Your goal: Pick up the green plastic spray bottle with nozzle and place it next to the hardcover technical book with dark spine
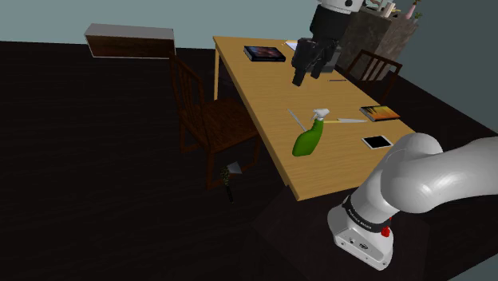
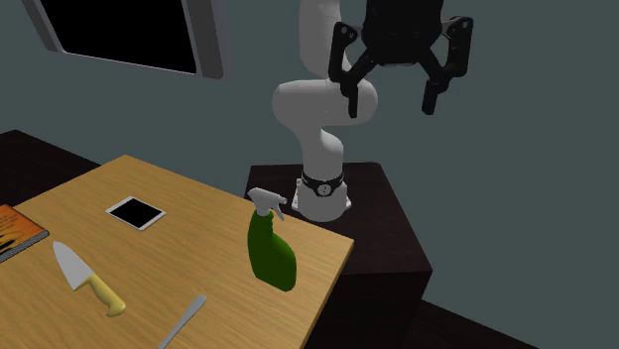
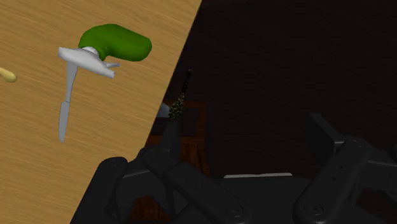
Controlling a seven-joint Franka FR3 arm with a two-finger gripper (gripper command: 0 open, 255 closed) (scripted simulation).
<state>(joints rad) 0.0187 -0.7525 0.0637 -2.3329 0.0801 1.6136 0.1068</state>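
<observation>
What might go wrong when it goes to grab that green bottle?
1. The spray bottle stands upright near the table edge; a nudge from the open end effector could tip it onto the floor.
2. A grey knife lies close by the bottle; the end effector might strike it coming down.

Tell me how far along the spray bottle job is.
Nothing looks done yet: the green spray bottle stands untouched on the table. In hand: the tool hangs open and empty, high up. Left: grasp the bottle, carry it to the dark book at the table's far end, set it beside.
</observation>
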